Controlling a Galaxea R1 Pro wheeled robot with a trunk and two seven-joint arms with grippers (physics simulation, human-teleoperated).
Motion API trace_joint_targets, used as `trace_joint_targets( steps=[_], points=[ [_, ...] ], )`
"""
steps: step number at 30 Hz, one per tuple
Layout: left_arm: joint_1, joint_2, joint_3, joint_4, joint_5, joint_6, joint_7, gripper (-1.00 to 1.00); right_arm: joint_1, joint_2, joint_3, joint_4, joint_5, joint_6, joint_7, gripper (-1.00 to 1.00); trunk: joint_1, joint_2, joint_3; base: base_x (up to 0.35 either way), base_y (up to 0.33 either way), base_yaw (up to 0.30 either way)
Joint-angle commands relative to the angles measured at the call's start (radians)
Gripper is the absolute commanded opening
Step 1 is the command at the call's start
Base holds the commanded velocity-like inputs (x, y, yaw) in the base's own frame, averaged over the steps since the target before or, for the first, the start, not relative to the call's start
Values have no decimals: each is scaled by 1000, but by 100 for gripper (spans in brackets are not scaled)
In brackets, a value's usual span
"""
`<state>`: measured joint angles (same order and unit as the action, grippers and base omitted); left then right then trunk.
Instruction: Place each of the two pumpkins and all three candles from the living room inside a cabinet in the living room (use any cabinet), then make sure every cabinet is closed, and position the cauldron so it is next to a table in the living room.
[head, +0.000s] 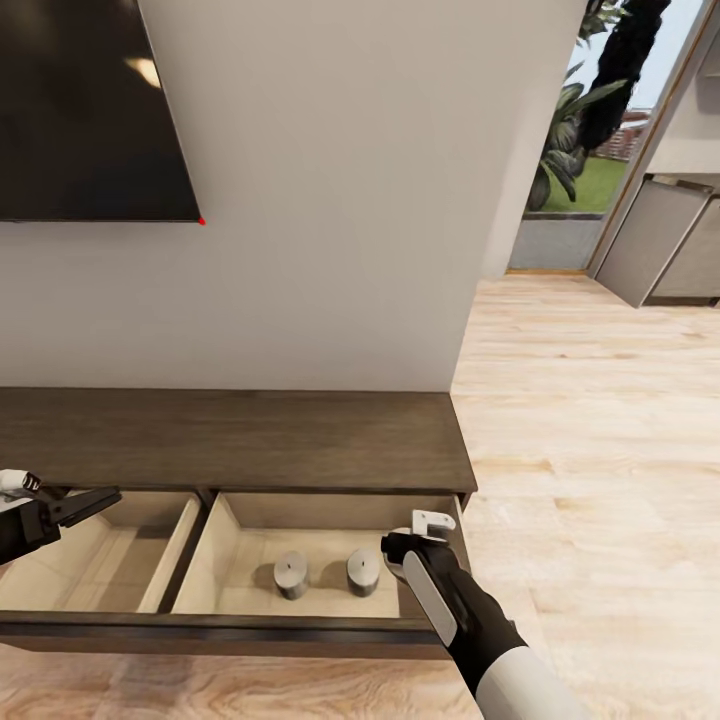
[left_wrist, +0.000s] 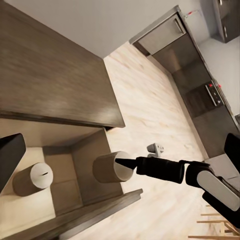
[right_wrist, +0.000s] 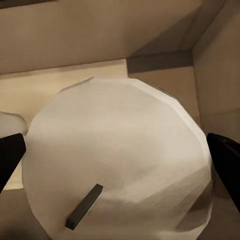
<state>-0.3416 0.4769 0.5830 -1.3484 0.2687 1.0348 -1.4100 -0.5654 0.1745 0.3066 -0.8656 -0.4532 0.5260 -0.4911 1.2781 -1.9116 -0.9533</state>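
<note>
**Desk:** What could go wrong here?

**Photographer:** The right gripper (head: 425, 535) hangs over the open drawer (head: 250, 628) by its right wall. Let go off-centre, its candle (right_wrist: 120, 150) may tip, roll into the two candles (head: 291, 575) beside it, or the wrist may clip the wall.

**Desk:** And the grip?

**Photographer:** Fingers straddle the candle at about its width; gripped or released, I can't tell. The left gripper (head: 75, 505) is spread and empty. Behind is the cabinet (head: 230, 435) top.

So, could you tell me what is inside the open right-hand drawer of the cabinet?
Two candles stand upright on the drawer's pale floor. The right gripper reaches into its right end, over a third candle; the arm hides that corner from the head camera.
</note>
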Motion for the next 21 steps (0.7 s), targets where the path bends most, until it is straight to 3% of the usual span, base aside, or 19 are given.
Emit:
trace_joint_targets(
  steps=[1, 17, 21],
  points=[
    [0, 0, 1, 0, 2, 11, -3, 100, -1, 0, 2, -2, -8, 2, -9, -100, 0, 0, -1, 0, 0, 0],
    [0, 0, 1, 1, 1, 10, -3, 100, -11, 0, -12, 3, -24, 11, 23, -100, 0, 0, -1, 49, 20, 0],
    [0, 0, 1, 1, 1, 10, -3, 100, -23, 0, -65, 30, -28, 14, 23, -100, 0, 0, -1, 35, 33, 0]
  ],
)
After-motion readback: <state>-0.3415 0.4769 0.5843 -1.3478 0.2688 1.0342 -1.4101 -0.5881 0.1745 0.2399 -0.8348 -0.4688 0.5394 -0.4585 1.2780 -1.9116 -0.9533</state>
